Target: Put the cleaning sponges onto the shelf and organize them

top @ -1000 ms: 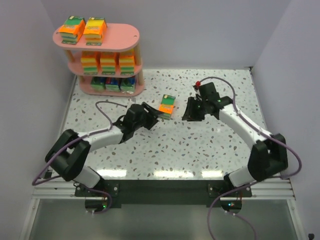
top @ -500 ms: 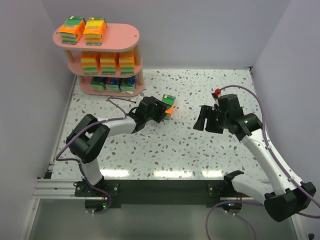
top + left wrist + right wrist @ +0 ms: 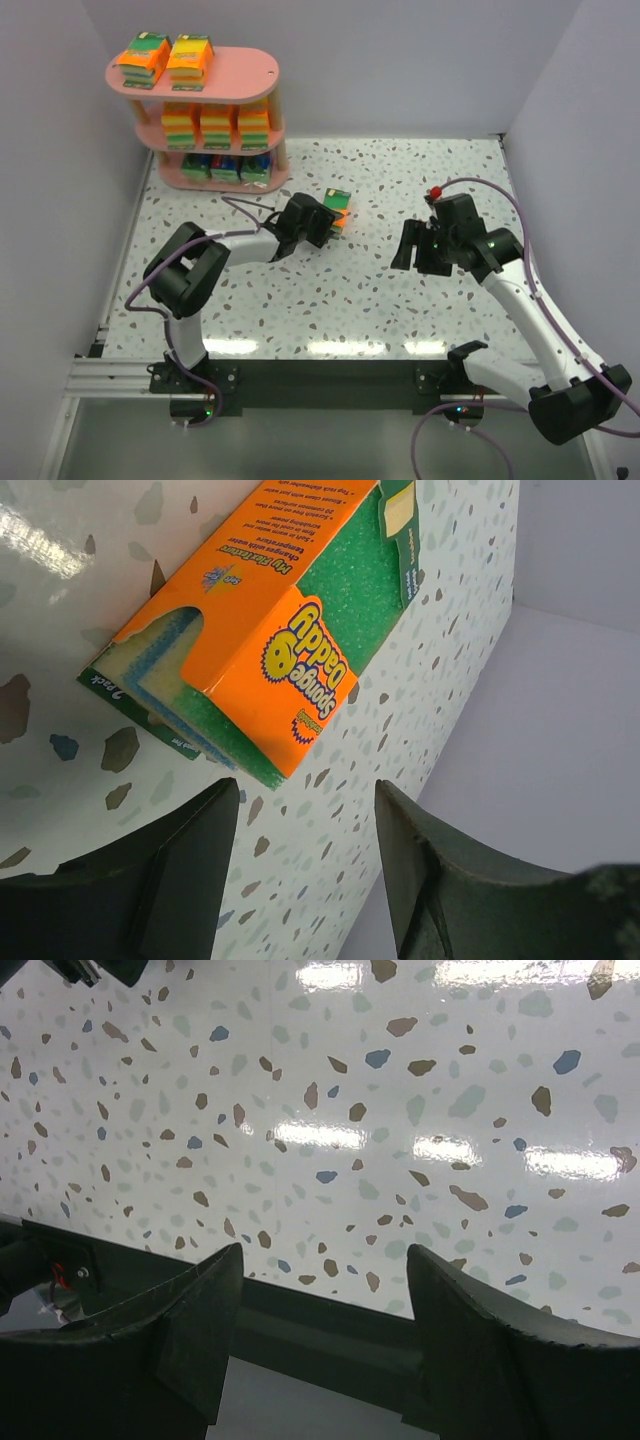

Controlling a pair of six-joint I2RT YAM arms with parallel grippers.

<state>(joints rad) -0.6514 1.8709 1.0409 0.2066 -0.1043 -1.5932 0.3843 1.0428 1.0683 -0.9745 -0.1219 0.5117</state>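
One orange sponge pack (image 3: pixel 336 210) lies on the speckled table, right of the pink shelf (image 3: pixel 250 70). In the left wrist view the pack (image 3: pixel 270 610) lies just ahead of my left gripper (image 3: pixel 306 790), which is open and not touching it. From above, the left gripper (image 3: pixel 322 225) sits at the pack's near-left side. My right gripper (image 3: pixel 408 248) is open and empty over bare table, well right of the pack; its wrist view (image 3: pixel 325 1252) shows table and the dark rail at its near edge. The shelf holds two orange packs (image 3: pixel 168 57) on top, three orange packs (image 3: pixel 215 125) in the middle and three blue-green packs (image 3: pixel 225 167) at the bottom.
Pale walls close in the table on the left (image 3: pixel 60 200), back and right (image 3: pixel 590 150). A metal rail (image 3: pixel 330 375) runs along the near edge by the arm bases. Purple cables (image 3: pixel 240 205) loop beside both arms.
My left gripper has reached forward and right, up to the orange pack. My right arm has pulled back right and nearer, away from the pack. The pack has not moved.
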